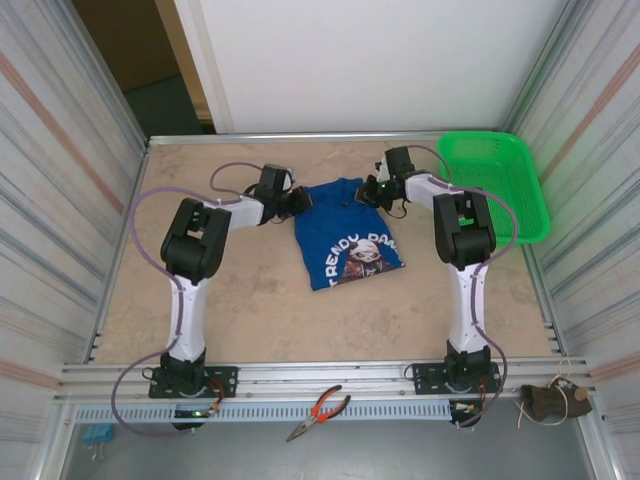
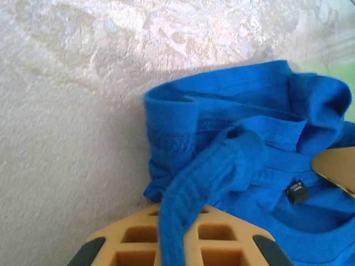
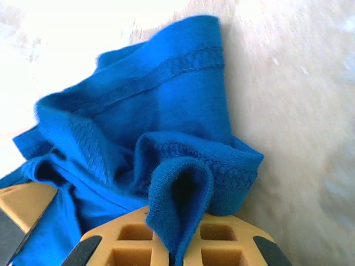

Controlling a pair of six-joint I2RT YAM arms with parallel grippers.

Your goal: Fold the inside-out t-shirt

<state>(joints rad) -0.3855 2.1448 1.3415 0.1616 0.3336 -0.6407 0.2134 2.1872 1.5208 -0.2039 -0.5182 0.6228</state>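
I see the blue t-shirt lying on the worktop, about midway across and somewhat toward the far side. It is well apart from the green basket in the far right corner. The near part of the shirt lies fairly flat and shows white lettering and a cartoon figure. The far edge is bunched up between my 2 arms.

From above, the left gripper sits at the shirt's far left corner and the right gripper at its far right corner, both low at the cloth.

On the left wrist camera, the left gripper has its tan fingers pressed together on a ribbed band of the t-shirt. The band runs down between them, so they are pinching the fabric. A hemmed fold with visible stitching stands up just beyond, and a small black label lies on the cloth to the right.

On the right wrist camera, the right gripper is in the same state. Its fingers are closed on a doubled-over hem of the t-shirt, and the rest of the cloth is heaped up behind the pinch.

A pair of red-handled pliers lies on the rail in front of the arm bases, off the worktop.
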